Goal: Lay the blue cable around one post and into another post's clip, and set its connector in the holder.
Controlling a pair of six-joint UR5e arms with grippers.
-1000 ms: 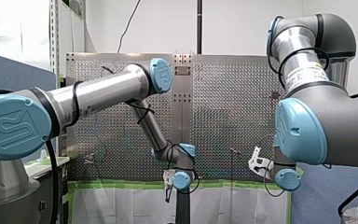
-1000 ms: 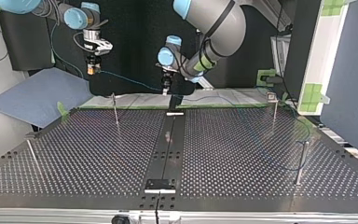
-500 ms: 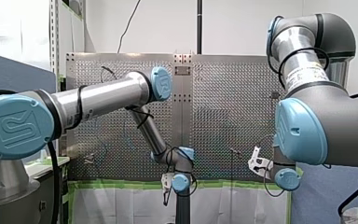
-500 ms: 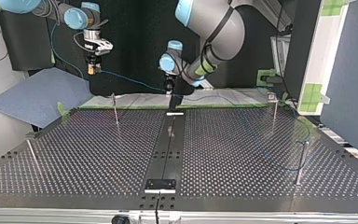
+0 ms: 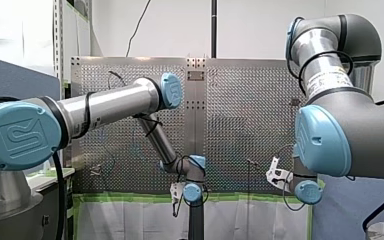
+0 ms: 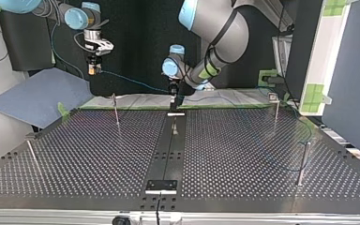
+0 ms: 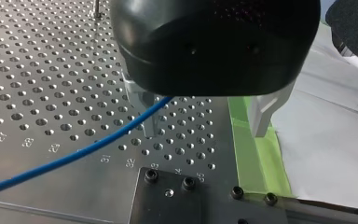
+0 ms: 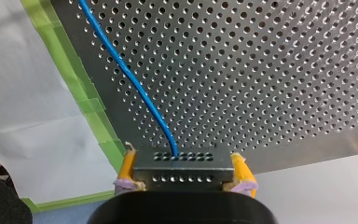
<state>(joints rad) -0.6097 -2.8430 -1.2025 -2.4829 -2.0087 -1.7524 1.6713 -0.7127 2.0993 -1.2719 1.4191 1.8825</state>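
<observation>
While my right gripper (image 8: 184, 162) clamps its yellow pads (image 8: 127, 167) on the connector (image 8: 181, 175), the blue cable (image 8: 130, 79) runs out over the perforated table (image 8: 270, 70); farther along, my left gripper (image 7: 205, 130) stands open around it.

Perforated metal table (image 6: 98, 154), split down the middle by a black strip (image 6: 171, 150). Along its far edge in the top view, green tape (image 7: 254, 154), then a white sheet (image 7: 326, 140) beyond. Off the far left corner there, a blue-grey board (image 6: 37, 96). Beside the tape, a small screwed plate (image 7: 168, 205).
</observation>
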